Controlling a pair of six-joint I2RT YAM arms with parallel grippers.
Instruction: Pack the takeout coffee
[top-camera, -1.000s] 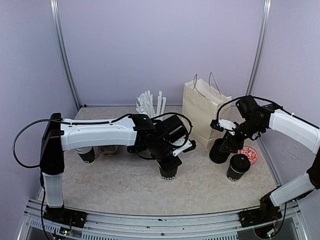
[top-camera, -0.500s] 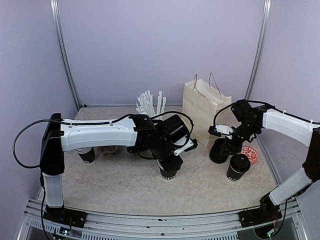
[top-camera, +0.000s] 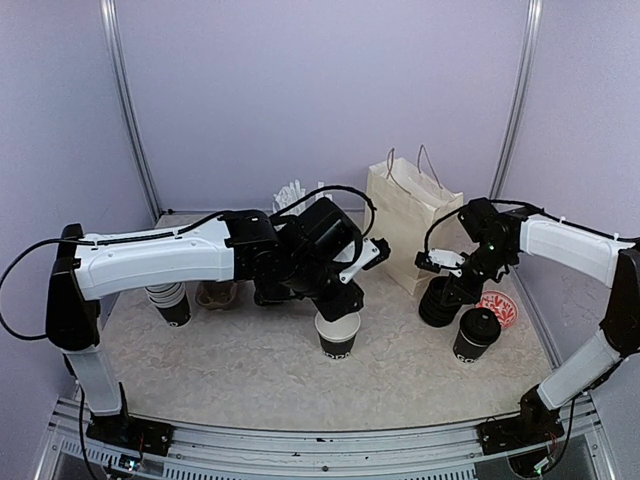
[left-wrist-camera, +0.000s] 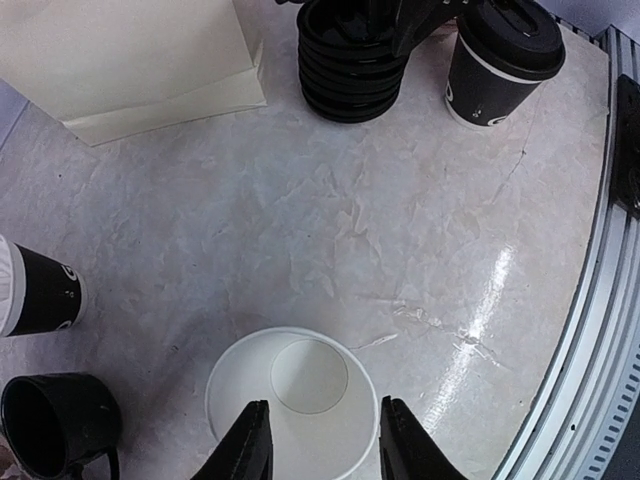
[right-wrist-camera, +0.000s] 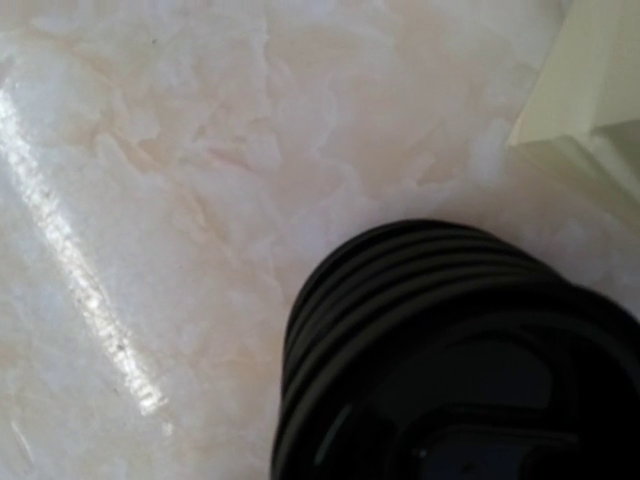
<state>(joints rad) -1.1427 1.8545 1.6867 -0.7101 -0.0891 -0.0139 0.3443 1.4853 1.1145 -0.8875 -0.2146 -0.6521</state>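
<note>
An open black takeout cup (top-camera: 338, 336) with a white inner wall stands upright at the table's middle. It also shows from above in the left wrist view (left-wrist-camera: 292, 400). My left gripper (top-camera: 341, 304) hovers just above it, open and empty, its fingertips (left-wrist-camera: 250, 445) over the rim on either side. A lidded black takeout cup (top-camera: 476, 333) stands at the right, seen too in the left wrist view (left-wrist-camera: 500, 60). My right gripper (top-camera: 450, 288) sits on top of a stack of black lids (top-camera: 436, 302). The stack shows at the lower right of the right wrist view (right-wrist-camera: 460, 350), and the fingers are hidden there.
A cream paper bag (top-camera: 405, 225) stands behind the lids. A stack of black cups (top-camera: 170, 303) and a dark mug (left-wrist-camera: 55, 425) are at the left. White straws (top-camera: 292, 196) stand at the back. A red-and-white disc (top-camera: 500, 306) lies right of the lids.
My left gripper has let go of the open cup and risen above and behind it. The right gripper has come down closer onto the lid stack.
</note>
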